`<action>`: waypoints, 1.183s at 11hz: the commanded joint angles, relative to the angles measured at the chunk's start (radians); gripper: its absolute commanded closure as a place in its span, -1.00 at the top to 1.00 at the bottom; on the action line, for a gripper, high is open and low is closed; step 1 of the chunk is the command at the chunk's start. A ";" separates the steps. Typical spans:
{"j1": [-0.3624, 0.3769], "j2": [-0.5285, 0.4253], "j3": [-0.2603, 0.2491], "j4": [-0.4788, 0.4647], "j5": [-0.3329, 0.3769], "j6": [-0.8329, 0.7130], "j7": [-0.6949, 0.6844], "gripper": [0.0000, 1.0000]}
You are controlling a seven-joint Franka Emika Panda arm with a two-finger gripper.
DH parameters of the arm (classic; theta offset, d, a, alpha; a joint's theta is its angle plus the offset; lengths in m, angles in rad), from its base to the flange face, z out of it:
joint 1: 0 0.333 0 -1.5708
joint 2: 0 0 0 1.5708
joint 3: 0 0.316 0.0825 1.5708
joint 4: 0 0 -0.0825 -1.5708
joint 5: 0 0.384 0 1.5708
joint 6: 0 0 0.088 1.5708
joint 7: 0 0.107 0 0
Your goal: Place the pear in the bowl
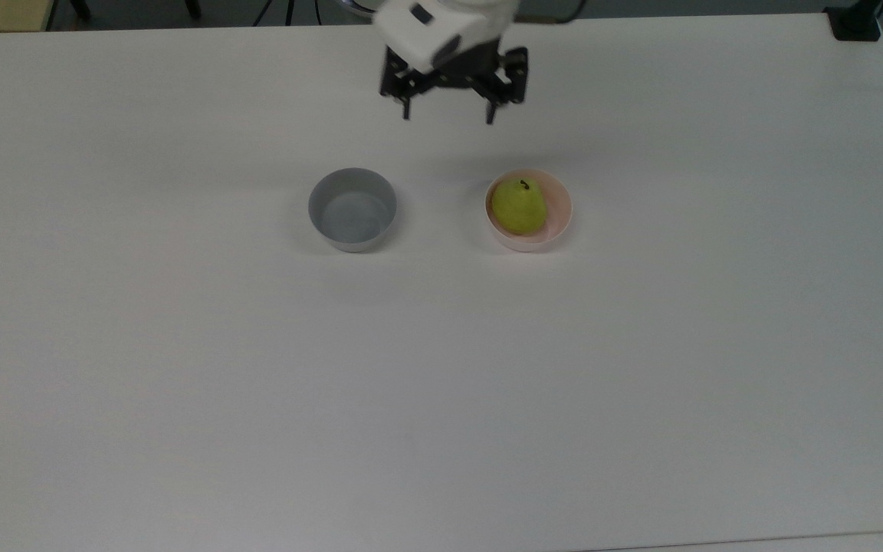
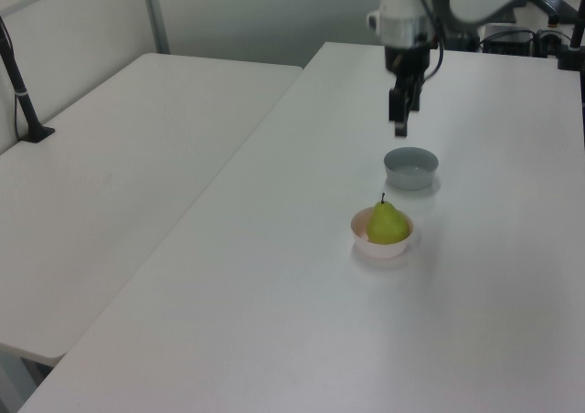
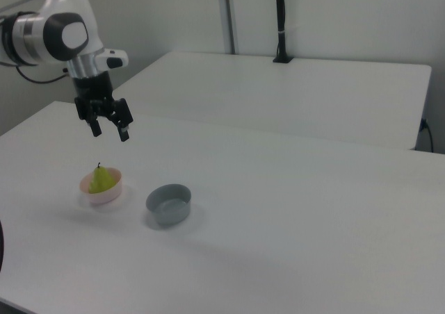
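The small yellow-green pear with its short dark stem (image 1: 519,205) sits inside the small round pale pink bowl (image 1: 556,225), stem pointing up, nearer the wall on the top view's left. It rests on the bowl's floor with nothing gripping it, so the task looks done. The arm's black two-finger gripper (image 1: 450,114) hangs well above the counter with its fingers spread wide and nothing between them, a pose that fits a release and a clearing of the bowl. From the gripper, the pear and pink bowl lie below and off to the top view's right; in the right view the gripper (image 3: 108,129) hangs above the bowl (image 3: 101,191) and slightly to the right view's right.

A small round grey bowl (image 1: 352,209) of similar size stands below the gripper toward the top view's left, well apart from the pink bowl, and it holds nothing. The white counter (image 1: 441,399) carries both bowls. Nothing stands between the gripper and either bowl. In the left view the gripper (image 2: 399,125) hangs above the grey bowl (image 2: 410,168), and a second white table (image 2: 119,148) stands alongside.
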 commanded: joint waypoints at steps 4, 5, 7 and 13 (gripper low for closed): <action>-0.048 -0.159 -0.137 0.037 0.029 -0.198 -0.042 1.00; -0.082 -0.162 -0.145 0.045 0.055 -0.198 -0.123 1.00; -0.150 -0.153 -0.147 0.088 0.106 -0.178 -0.251 1.00; -0.191 -0.130 -0.179 0.138 0.112 -0.106 -0.464 1.00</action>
